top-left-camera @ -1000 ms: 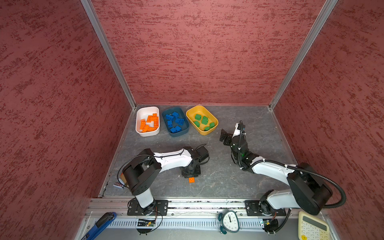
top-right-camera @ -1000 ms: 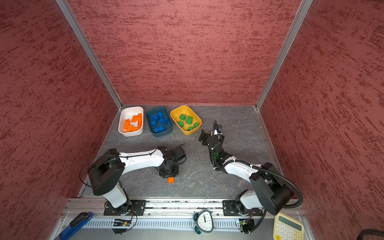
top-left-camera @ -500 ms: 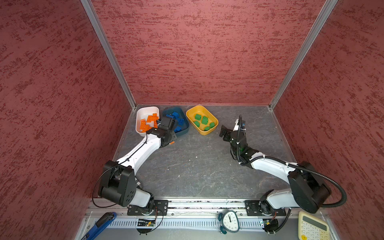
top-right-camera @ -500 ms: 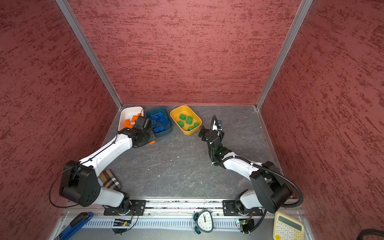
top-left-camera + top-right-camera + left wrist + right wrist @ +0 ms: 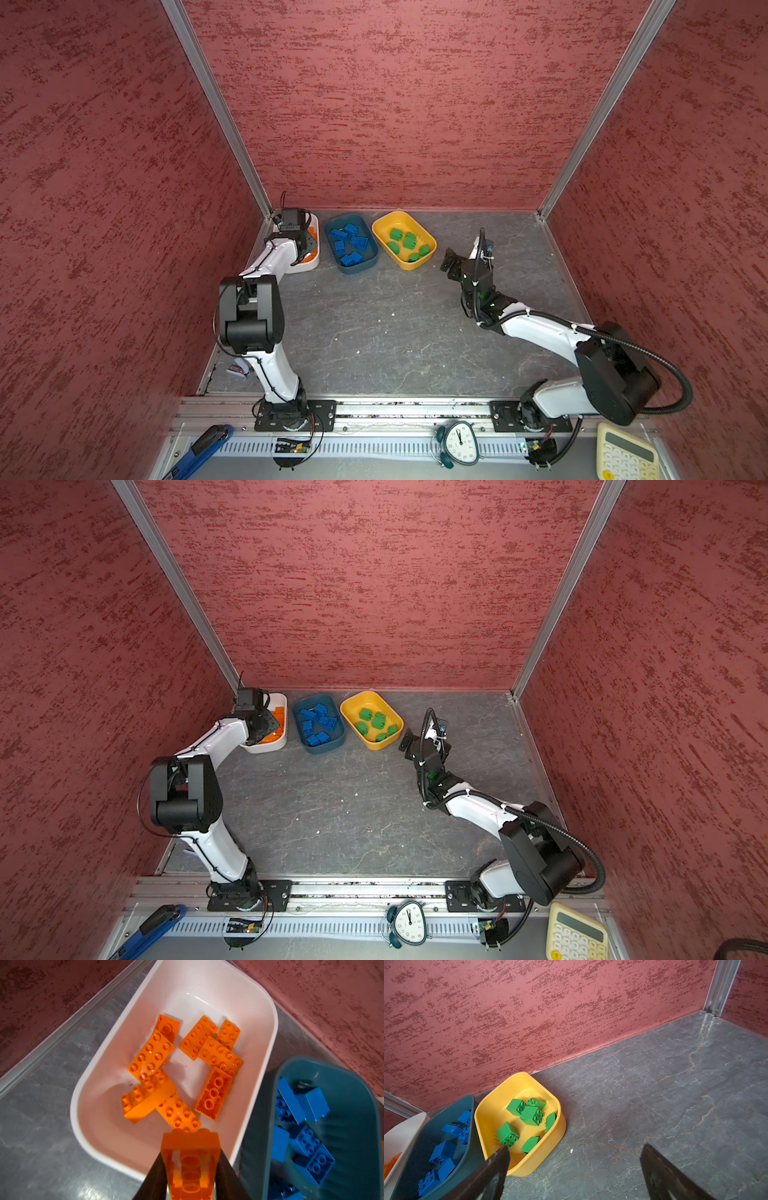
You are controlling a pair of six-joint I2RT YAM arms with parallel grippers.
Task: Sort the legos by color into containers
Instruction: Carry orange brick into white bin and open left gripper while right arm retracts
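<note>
The white tub (image 5: 74, 1105) holds orange legos (image 5: 151, 1053), teal tub (image 5: 353, 1093) blue legos (image 5: 286, 1103), yellow tub (image 5: 492, 1109) green legos (image 5: 531, 1114). Another orange brick (image 5: 190, 1147) hangs above the white tub.

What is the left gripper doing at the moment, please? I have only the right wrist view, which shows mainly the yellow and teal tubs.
Observer: The left gripper is shut on an orange brick; the left wrist view shows it plainly.
Operator: Where is it holding that brick?
Observer: Over the white tub, where the other orange bricks lie. The brick is not yet released.
Operator: Are any bricks left lying outside the tubs?
Observer: In both top views I see none loose on the grey floor.
</note>
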